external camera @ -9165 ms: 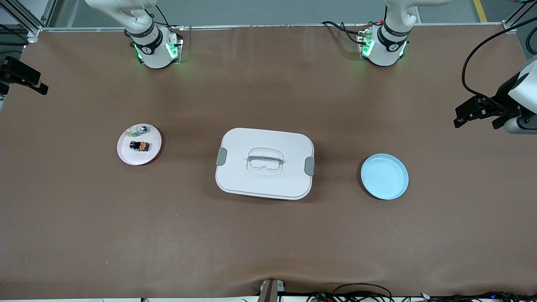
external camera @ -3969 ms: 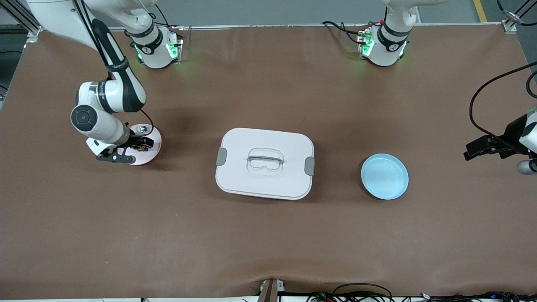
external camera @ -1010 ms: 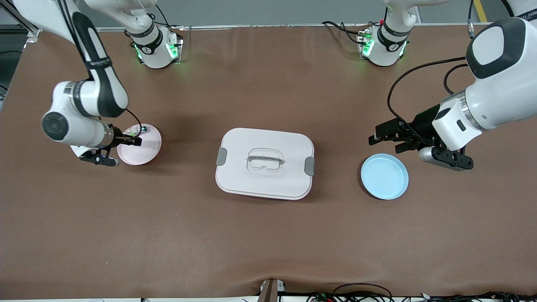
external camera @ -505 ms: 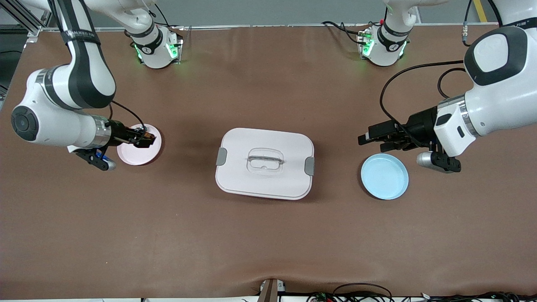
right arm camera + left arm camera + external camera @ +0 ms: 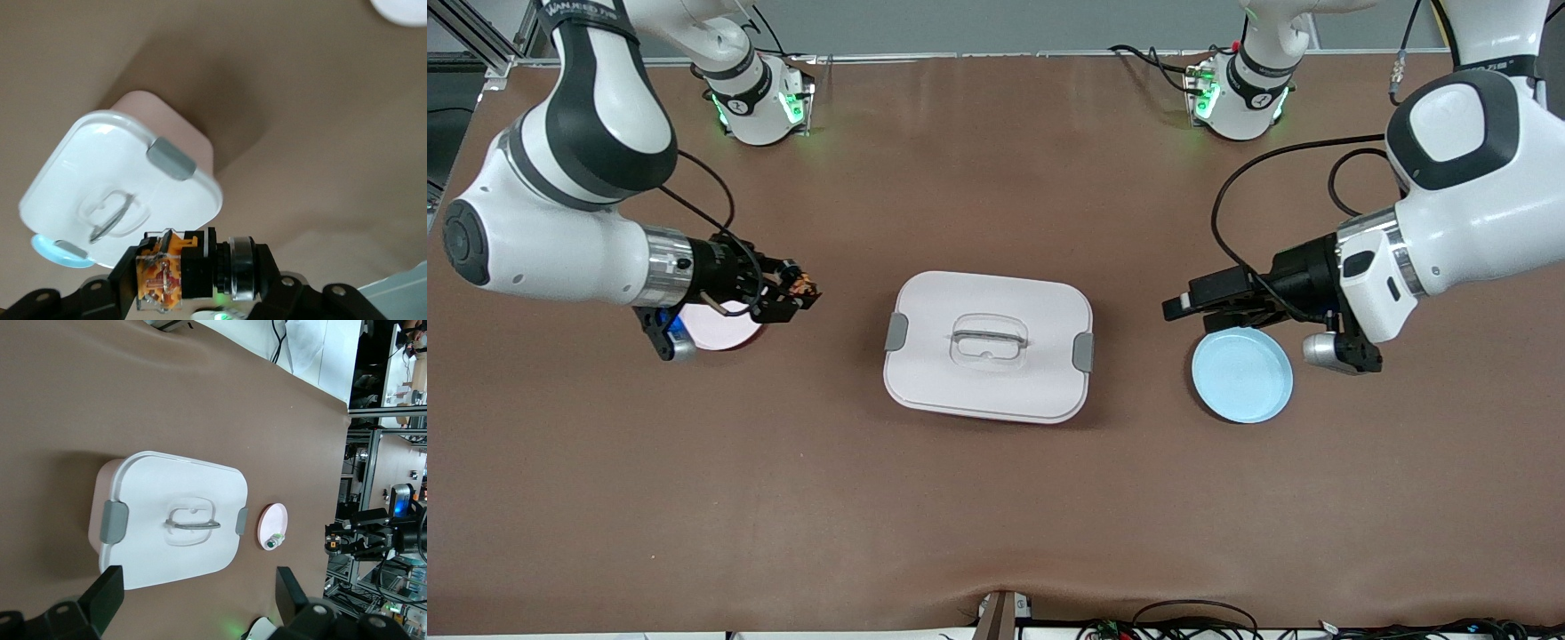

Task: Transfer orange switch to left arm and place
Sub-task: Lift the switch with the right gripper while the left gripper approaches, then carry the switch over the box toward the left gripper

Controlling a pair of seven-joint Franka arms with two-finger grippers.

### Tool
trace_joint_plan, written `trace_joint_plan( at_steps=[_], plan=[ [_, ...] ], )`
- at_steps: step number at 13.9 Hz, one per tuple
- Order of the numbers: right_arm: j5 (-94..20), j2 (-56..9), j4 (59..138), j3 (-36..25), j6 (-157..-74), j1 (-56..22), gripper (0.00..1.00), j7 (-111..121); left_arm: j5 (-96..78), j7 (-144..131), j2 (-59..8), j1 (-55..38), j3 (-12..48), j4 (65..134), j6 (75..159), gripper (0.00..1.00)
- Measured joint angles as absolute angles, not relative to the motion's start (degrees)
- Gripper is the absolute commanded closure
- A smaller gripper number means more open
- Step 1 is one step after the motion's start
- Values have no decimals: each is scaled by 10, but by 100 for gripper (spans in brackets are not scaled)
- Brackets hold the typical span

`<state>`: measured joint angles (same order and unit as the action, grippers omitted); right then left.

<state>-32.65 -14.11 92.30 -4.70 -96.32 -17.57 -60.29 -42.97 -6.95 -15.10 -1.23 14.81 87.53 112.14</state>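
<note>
The orange switch [image 5: 804,288], a tiny black block with orange markings, hangs in my right gripper [image 5: 790,293], which is shut on it in the air between the pink plate [image 5: 716,332] and the box [image 5: 989,345]. In the right wrist view the switch [image 5: 160,272] sits crosswise between the black fingers, with the white box [image 5: 120,193] ahead. My left gripper [image 5: 1181,304] is open and empty, over the table between the box and the blue plate [image 5: 1242,373]. Its wide-apart fingers [image 5: 107,597] frame the box [image 5: 170,520] in the left wrist view.
A tiny clear piece with green [image 5: 273,541] lies on the pink plate [image 5: 272,520]. The right arm's wrist covers part of that plate in the front view. The box has grey side latches [image 5: 895,332] and a recessed clear handle [image 5: 988,340]. Brown table stretches wide nearer the front camera.
My right gripper has risen off the pink plate with the switch and moved toward the box. My left gripper has shifted a good way toward the box, staying open.
</note>
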Motion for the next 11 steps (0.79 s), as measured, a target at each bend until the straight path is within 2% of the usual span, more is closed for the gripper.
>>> trace_joint_plan(
  at_steps=[3,6,11],
  plan=[
    [-351,-166,871,-47,-967,-205,100,-730,-441,-72,-159,-37,149,876,1158,0],
    [-380,-218,785,-47,-979,-228,100,-840,-468,-74,-168,-56,149,877,1180,0],
    [-385,-310,663,-43,-1085,-296,100,-1013,-493,-75,-185,-84,149,878,1229,0]
  ],
)
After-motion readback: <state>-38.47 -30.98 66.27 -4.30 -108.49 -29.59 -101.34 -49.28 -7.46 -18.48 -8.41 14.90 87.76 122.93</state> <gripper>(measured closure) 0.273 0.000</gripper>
